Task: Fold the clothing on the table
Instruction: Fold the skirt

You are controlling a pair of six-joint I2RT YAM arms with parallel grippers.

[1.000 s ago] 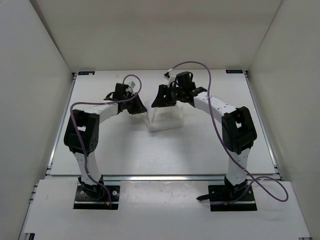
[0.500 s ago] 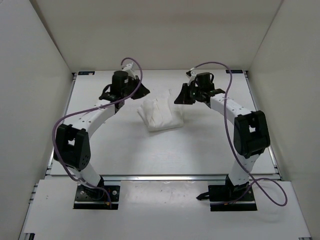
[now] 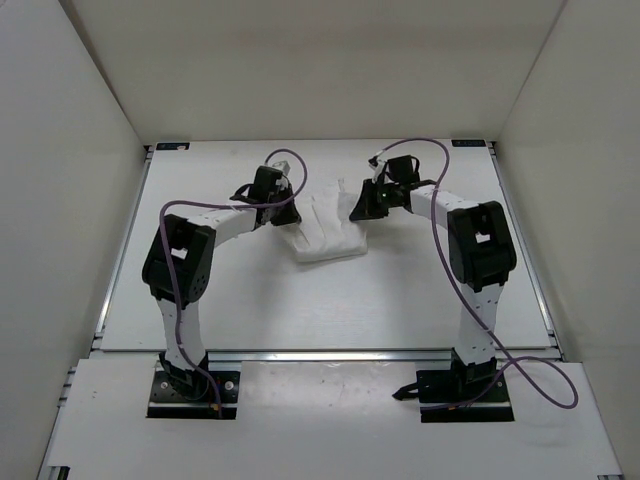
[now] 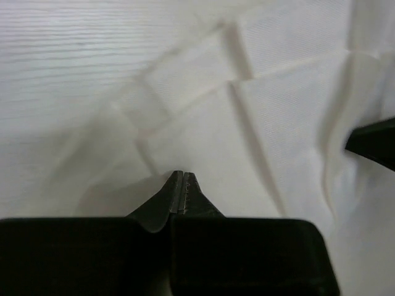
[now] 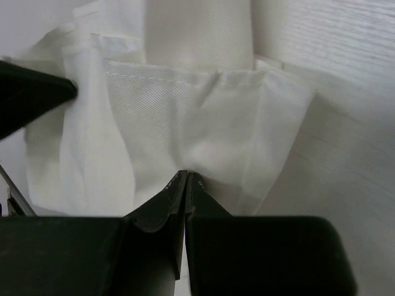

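The white clothing lies creased and partly folded on the table, a little beyond its middle. My left gripper sits at the cloth's left edge. In the left wrist view its jaws are shut, tips pinched into the fabric. My right gripper sits at the cloth's far right corner. The right wrist view shows it shut, with the fabric puckering into its tips. Each wrist view catches a dark finger of the other gripper at its side edge.
Upright white walls close in the table on three sides. Thin metal rails run along its edges. Purple cables arch over both arms. The arm bases are bolted at the near edge.
Both grippers have closed. The left arm is back at the cloth's left edge. The right gripper has settled at the cloth's far right corner.
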